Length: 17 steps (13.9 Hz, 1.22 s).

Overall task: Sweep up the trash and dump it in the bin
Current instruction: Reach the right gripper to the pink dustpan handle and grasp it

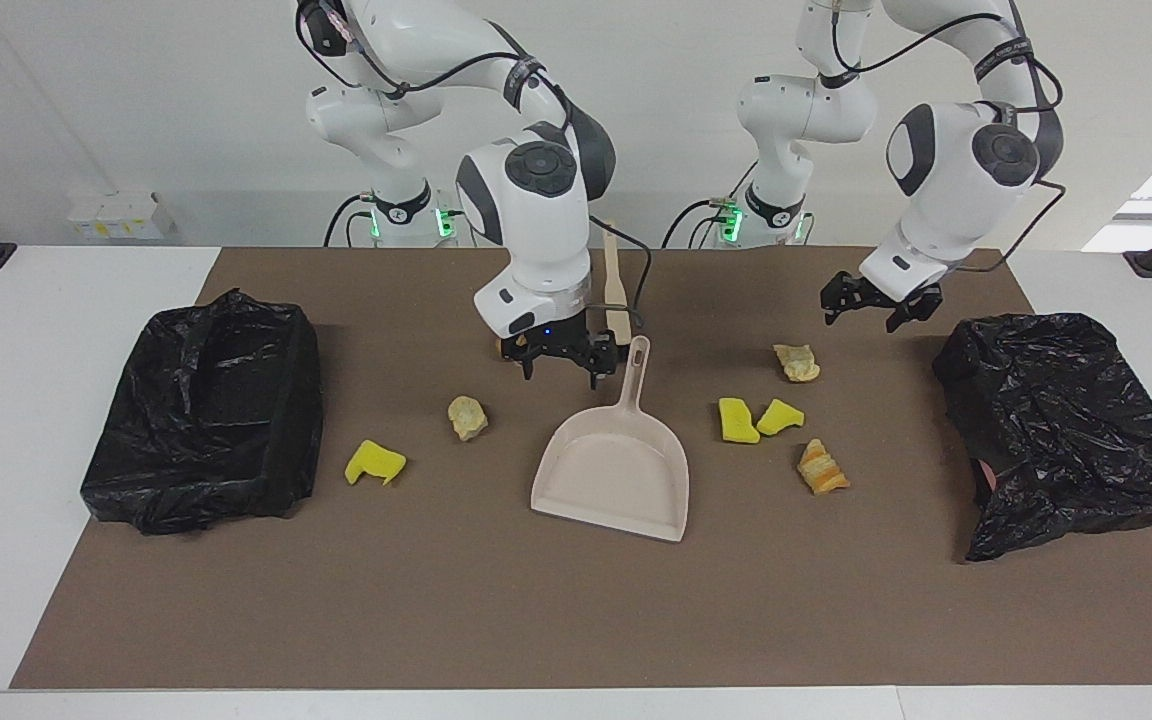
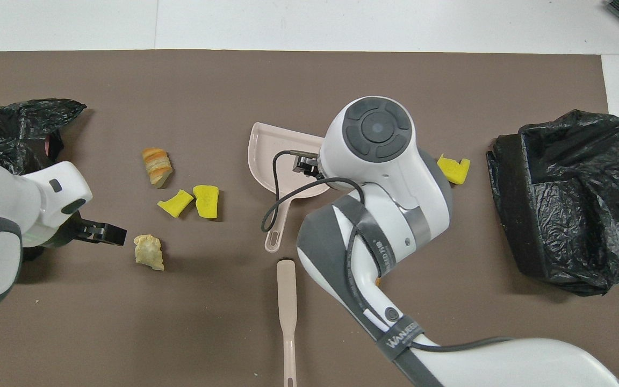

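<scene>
**Both grippers open over the mat, nothing held**

My right gripper (image 1: 564, 362) hangs open and empty high above the dustpan (image 1: 616, 468). My left gripper (image 1: 876, 303), also open and empty, hovers near the pale scrap (image 1: 797, 362). The trash (image 1: 739, 420) lies scattered on the brown mat (image 1: 436, 600) on both sides of the dustpan, between two black bins (image 1: 206, 410).

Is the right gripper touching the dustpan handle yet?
No. The open right gripper hangs well above the dustpan, not touching its handle. In the overhead view the handle shows, with the gripper over the pan.
</scene>
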### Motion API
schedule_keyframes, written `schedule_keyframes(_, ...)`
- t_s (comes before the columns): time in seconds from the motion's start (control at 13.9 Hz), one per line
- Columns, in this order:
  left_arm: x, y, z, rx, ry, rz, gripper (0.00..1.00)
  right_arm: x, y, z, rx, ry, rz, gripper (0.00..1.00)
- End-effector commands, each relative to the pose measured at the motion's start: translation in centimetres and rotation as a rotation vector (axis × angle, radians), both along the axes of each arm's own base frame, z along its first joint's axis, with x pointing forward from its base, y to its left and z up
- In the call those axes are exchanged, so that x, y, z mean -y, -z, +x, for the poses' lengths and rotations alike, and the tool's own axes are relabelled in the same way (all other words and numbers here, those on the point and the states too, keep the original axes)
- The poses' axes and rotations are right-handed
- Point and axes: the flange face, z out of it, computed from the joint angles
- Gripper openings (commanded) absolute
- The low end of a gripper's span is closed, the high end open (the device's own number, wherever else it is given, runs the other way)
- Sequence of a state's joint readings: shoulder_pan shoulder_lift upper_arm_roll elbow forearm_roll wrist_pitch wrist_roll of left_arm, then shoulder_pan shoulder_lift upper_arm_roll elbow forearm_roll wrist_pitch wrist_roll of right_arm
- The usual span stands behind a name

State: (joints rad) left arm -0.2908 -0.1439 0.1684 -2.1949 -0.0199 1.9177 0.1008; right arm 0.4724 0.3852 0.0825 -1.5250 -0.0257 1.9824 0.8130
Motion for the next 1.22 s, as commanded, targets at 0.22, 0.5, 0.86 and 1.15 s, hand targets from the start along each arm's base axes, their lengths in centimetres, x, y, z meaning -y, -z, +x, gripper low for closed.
schedule_keyframes(0.22,4.0,5.5,-7.6,0.074,0.081,-0.048,1.00,-5.3,5.3,-3.1,0.013,0.056,0.023,1.00)
schedule_keyframes(0.5,7.1,6.4,-12.5,0.121,0.070,-0.084,1.00,-7.6,6.8,-3.5,0.033,0.044,0.034,1.00)
schedule_keyframes(0.86,14.5,5.6,-17.5,0.117,0.001,-0.095,1.00,-9.4,9.2,-4.6,0.007,0.006,-0.003,1.00)
schedule_keyframes(1.15,20.6,5.4,-21.8,0.130,-0.033,-0.111,1.00,-9.3,9.5,-4.7,-0.004,0.005,-0.016,0.62)
